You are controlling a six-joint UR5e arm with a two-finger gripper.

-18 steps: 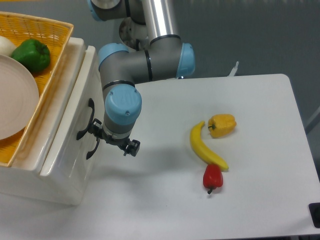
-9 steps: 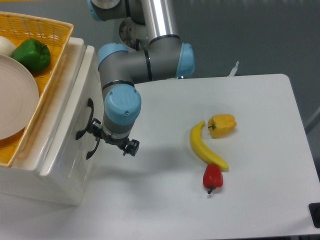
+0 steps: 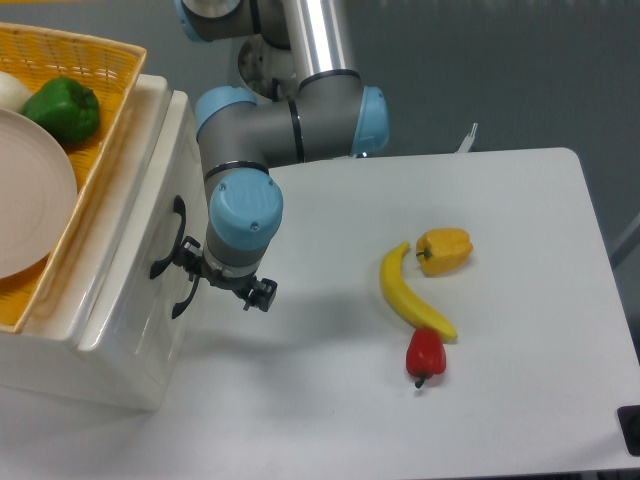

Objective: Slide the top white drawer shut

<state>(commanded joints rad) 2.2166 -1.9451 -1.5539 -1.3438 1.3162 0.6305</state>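
At the far left we see a yellow wicker basket (image 3: 95,150) sitting on top of a white cabinet (image 3: 60,350), holding a pale plate (image 3: 30,205) with a green pepper (image 3: 63,108) at the plate's 1 o'clock. Just to the right of the basket, the top white drawer (image 3: 145,215) shows its glossy flat front, which stands a little proud of the cabinet body, with its black curved handle (image 3: 172,238) on the front panel. A second black handle (image 3: 182,297) sits below it, at 6 o'clock from the first.

Against that front we see the arm (image 3: 290,125) bent down from the top of the frame, its blue-capped wrist (image 3: 244,212) directly over the gripper (image 3: 215,275). The gripper sits right beside the drawer front, level with the handles; its fingers stand wide apart, but we cannot tell whether they touch the panel.

Moving right across the white tabletop (image 3: 520,300), we see a banana (image 3: 408,296) lying well apart from the arm. A yellow pepper (image 3: 444,250) rests at the banana's 1 o'clock, just beside its upper end, and a red pepper (image 3: 425,355) lies at its 5 o'clock, close against its lower end.
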